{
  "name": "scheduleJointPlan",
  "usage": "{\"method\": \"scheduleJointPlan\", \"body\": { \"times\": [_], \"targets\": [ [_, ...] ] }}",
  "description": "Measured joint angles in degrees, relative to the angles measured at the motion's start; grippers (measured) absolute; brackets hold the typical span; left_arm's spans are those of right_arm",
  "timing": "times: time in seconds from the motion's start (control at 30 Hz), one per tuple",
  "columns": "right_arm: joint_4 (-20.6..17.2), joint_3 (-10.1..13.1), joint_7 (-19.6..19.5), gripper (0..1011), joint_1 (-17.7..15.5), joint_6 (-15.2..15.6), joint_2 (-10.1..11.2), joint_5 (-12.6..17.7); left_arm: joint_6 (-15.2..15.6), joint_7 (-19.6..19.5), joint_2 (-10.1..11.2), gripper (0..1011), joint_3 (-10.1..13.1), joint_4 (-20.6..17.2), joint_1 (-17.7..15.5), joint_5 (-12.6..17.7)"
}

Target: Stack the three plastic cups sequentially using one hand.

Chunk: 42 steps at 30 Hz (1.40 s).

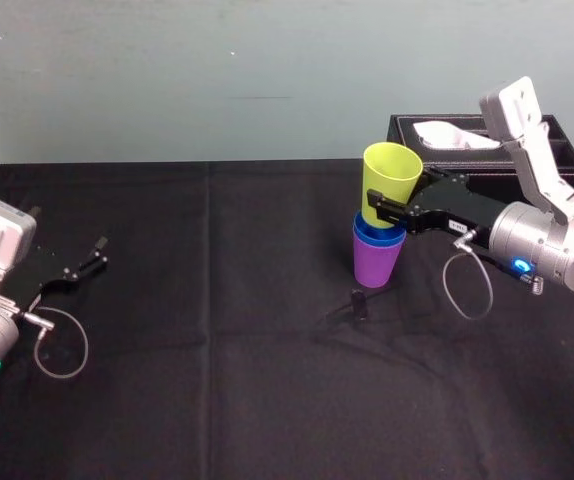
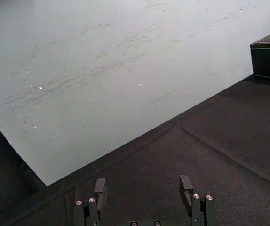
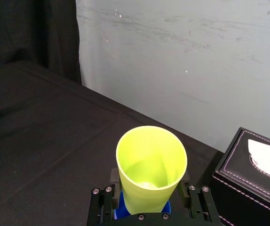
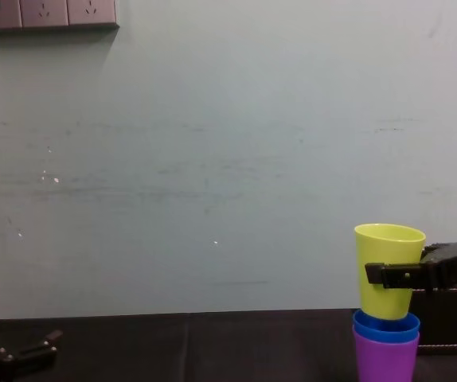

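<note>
Black cloth (image 1: 217, 300); yellow-green cup (image 1: 391, 178) between right gripper (image 1: 378, 207) jaws, atop blue cup (image 1: 373, 234)

You are looking at a smooth, faintly glossy yellow-green tapered plastic cup (image 1: 390, 185), a smooth blue plastic cup (image 1: 376, 236) and a smooth purple plastic cup (image 1: 378, 264), all over creased matt black cloth (image 1: 217, 350), with a black leather-look stitched box (image 3: 248, 188) and a scuffed matt pale wall (image 1: 217, 80).
</note>
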Motion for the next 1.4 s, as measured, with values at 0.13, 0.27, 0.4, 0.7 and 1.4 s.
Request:
{"method": "scheduleJointPlan", "body": {
  "times": [0.13,0.27,0.4,0.7,1.4],
  "targets": [
    [0.28,-0.21,0.00,722,0.03,-0.17,-0.08,-0.36,0.00,0.00,0.00,1010,0.00,0.00,0.00,0.00],
    [0.50,-0.38,0.09,722,0.10,-0.43,-0.17,-0.69,0.00,0.00,0.00,1010,0.00,0.00,0.00,0.00],
    [0.59,-0.46,0.17,722,0.11,-0.55,-0.25,-0.88,0.00,0.00,0.00,1010,0.00,0.00,0.00,0.00],
    [0.76,-0.76,0.42,722,0.05,-0.74,-0.33,-1.51,0.00,0.00,0.00,1010,0.00,0.00,0.00,0.00],
    [1.35,-0.70,0.67,722,-0.69,-1.36,-0.32,-2.46,0.00,0.00,0.00,1010,0.00,0.00,0.00,0.00]
  ]
}}
